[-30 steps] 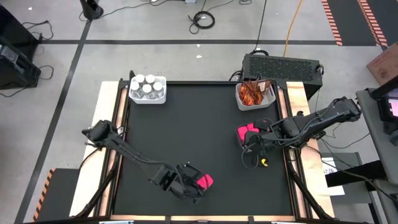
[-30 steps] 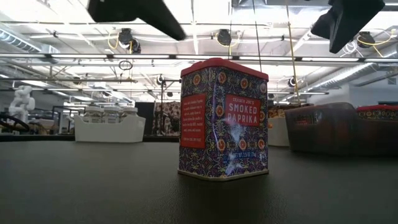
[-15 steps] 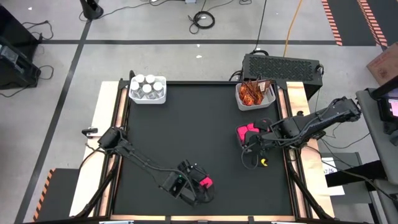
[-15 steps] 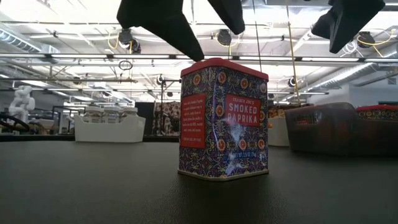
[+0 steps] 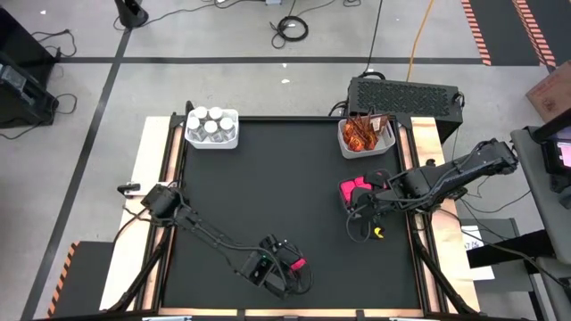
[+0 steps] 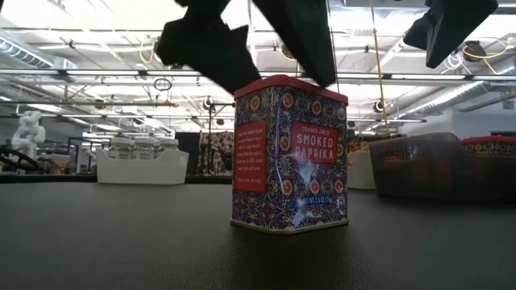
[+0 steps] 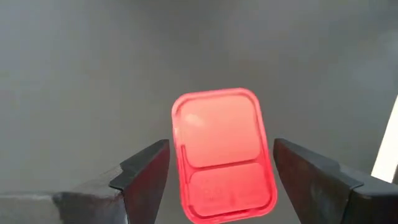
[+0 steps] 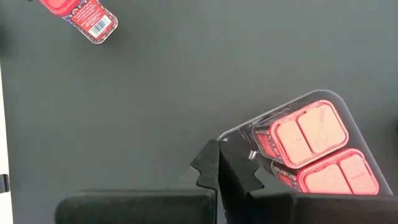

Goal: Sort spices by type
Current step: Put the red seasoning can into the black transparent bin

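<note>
One spice tin with a bright pink lid (image 7: 222, 152) and a patterned "Smoked Paprika" wall (image 6: 290, 153) stands upright on the black mat near the table's near edge (image 5: 298, 264). My left gripper (image 7: 221, 144) hangs open just above it. Its two fingers slant down on either side of the lid, with a gap on each side. My right gripper (image 8: 217, 163) waits shut at the table's right (image 5: 361, 212), above the mat beside a dark bin (image 5: 355, 190) of pink-lidded tins.
A white bin of white-capped jars (image 5: 211, 127) stands at the far left. A white bin of orange-brown sachets (image 5: 366, 134) stands at the far right. The mat's middle lies bare between them. A small yellow piece (image 5: 379, 234) lies near my right gripper.
My left gripper has come down and moved toward the table's near right, onto the lone tin. It has rolled as it came, and its open fingers now stand on either side of the lid. The tin has not moved.
</note>
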Robot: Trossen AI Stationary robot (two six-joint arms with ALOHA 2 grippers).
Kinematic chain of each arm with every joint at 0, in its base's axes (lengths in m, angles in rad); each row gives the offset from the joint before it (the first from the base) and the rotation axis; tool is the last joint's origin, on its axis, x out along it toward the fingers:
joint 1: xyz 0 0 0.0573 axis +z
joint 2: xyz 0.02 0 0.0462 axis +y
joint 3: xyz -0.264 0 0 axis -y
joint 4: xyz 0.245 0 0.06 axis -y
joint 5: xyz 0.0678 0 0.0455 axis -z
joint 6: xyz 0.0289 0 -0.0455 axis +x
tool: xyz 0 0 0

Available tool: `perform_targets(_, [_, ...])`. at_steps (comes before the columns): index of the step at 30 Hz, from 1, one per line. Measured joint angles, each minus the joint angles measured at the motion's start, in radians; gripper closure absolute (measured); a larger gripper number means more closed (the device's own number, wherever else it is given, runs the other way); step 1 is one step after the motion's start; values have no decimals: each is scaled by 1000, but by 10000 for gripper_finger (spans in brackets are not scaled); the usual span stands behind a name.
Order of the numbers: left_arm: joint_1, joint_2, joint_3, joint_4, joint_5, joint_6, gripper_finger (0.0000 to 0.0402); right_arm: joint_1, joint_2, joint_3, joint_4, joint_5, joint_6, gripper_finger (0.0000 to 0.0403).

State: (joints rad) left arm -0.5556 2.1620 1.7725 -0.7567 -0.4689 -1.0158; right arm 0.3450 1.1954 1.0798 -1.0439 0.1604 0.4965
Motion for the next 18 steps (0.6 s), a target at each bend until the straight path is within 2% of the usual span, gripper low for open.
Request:
perform_targets(5, [3, 30, 0, -8, -2, -51, 112, 0, 0, 0, 0, 1, 0, 403])
perform_targets(18, [5, 49, 0, -8, 20, -51, 116, 0, 0, 0, 0, 1, -15, 403])
